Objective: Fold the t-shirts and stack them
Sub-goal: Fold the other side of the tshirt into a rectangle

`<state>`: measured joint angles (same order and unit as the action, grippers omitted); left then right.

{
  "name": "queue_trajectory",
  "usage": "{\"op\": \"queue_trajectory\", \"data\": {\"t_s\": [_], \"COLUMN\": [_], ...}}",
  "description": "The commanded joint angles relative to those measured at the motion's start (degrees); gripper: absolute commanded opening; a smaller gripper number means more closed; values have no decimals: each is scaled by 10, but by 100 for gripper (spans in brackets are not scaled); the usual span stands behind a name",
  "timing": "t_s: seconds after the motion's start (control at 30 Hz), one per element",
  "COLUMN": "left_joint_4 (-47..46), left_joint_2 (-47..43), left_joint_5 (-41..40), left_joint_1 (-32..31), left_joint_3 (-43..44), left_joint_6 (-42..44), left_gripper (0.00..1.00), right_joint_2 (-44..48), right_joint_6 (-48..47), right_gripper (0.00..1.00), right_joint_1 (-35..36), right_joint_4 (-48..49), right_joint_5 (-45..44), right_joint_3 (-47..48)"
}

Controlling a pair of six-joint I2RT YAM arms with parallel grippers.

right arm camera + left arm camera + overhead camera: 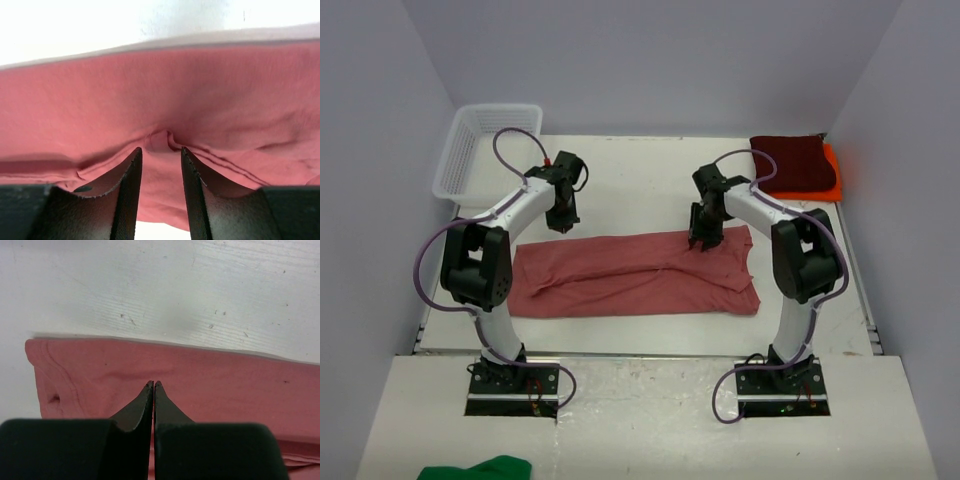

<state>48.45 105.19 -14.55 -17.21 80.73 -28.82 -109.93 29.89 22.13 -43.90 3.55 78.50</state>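
Observation:
The faded rose t-shirt [635,272] lies flat across the middle of the table, folded into a long band. My left gripper [562,222] is shut and empty, hovering over the shirt's far edge near its left end; in the left wrist view the closed tips [153,384] sit above the rose t-shirt [210,375]. My right gripper [701,243] is open at the shirt's far edge toward its right end. In the right wrist view its fingertips [160,150] straddle a small raised pucker of the rose t-shirt [160,90]. The folded maroon t-shirt [792,162] lies on the orange t-shirt [832,168] at the back right.
A white mesh basket [480,150] stands at the back left corner. A green cloth [480,468] lies on the near platform, in front of the left arm's base. Grey walls close in the table on three sides.

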Motion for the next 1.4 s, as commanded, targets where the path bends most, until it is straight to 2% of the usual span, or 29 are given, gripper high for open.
{"op": "queue_trajectory", "data": {"t_s": [0.0,0.4,0.5,0.7,0.77,1.07,1.37], "left_joint_4": [-20,-28,-29,-31,-33,-34,-34], "left_joint_2": [-23,-21,-21,-21,-22,-20,-24], "left_joint_5": [14,30,30,29,29,23,17], "left_joint_1": [2,2,2,2,2,2,2], "left_joint_3": [-5,-7,-8,-14,-15,-23,-28], "left_joint_6": [19,26,27,29,29,27,25], "left_gripper": [0,0,0,0,0,0,0], "right_joint_2": [-9,-18,-12,-6,0,66,170], "right_joint_6": [11,17,18,22,21,3,21], "right_gripper": [39,34,28,4,0,0,0], "right_joint_1": [3,10,12,15,20,40,88], "right_joint_4": [-19,-27,-23,-20,-17,-29,-24], "right_joint_5": [-27,-31,-30,-29,-35,-94,-84], "right_joint_3": [37,24,21,22,22,19,-94]}}
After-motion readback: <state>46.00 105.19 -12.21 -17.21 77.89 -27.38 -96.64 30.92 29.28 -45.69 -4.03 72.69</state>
